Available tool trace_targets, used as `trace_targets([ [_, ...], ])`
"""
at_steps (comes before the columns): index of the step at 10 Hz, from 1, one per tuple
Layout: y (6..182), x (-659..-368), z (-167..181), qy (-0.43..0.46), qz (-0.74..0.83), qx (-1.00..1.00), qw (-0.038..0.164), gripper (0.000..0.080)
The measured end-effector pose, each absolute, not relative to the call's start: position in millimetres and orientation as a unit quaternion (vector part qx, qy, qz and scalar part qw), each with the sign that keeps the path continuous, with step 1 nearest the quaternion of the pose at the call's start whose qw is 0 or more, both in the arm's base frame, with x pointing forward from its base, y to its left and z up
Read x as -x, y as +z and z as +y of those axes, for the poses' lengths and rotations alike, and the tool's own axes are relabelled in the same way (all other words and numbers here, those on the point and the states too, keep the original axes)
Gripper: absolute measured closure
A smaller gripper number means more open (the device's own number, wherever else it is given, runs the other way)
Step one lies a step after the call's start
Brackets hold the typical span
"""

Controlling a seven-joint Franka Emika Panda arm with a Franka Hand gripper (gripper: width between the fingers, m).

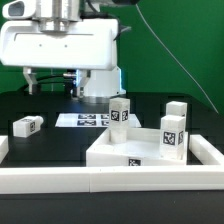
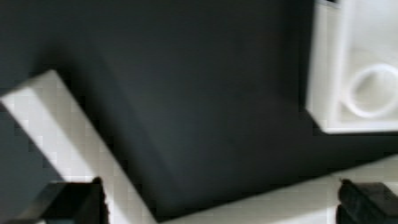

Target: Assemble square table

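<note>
The white square slab (image 1: pixel 140 152) with a raised rim lies at the exterior view's right. Three tagged white block legs stand upright on it, one at its back left corner (image 1: pixel 120 112) and two at its right (image 1: pixel 175 131). A fourth leg (image 1: pixel 27 125) lies loose on the black table at the left. My gripper (image 1: pixel 54 84) hangs open and empty above the back left of the table, apart from all the parts. In the wrist view my gripper (image 2: pixel 217 203) is open, with dark fingertips (image 2: pixel 63 205) at both sides. A blurred white part with a round recess (image 2: pixel 365 75) shows there.
The marker board (image 1: pixel 84 120) lies flat behind the slab. Long white border rails (image 1: pixel 100 181) run along the front and both sides of the table. In the wrist view a white strip (image 2: pixel 45 130) crosses the dark table (image 2: pixel 196 90) under the fingers.
</note>
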State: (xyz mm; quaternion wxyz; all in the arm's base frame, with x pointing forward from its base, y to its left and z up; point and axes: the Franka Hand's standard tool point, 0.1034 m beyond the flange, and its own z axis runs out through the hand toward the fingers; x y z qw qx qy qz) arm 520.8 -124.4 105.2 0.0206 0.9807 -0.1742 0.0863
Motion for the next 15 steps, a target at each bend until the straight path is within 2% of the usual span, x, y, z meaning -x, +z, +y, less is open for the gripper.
trace_targets([
  [2,102.8,-509,-155,0.090,-0.175,-0.980,0.026,0.0151],
  [6,101.7,-503,-177,0.088,-0.183,-0.979,0.031,0.0151],
  [8,95.3,-482,-197,0.090,-0.206,-0.974,0.028,0.0151],
  [10,82.9,-459,-197,0.078,-0.234,-0.969,0.016,0.0151],
  [12,77.8,-449,-200,0.067,-0.258,-0.964,0.003,0.0151],
  [15,76.4,-448,-198,0.062,-0.261,-0.963,0.000,0.0151],
])
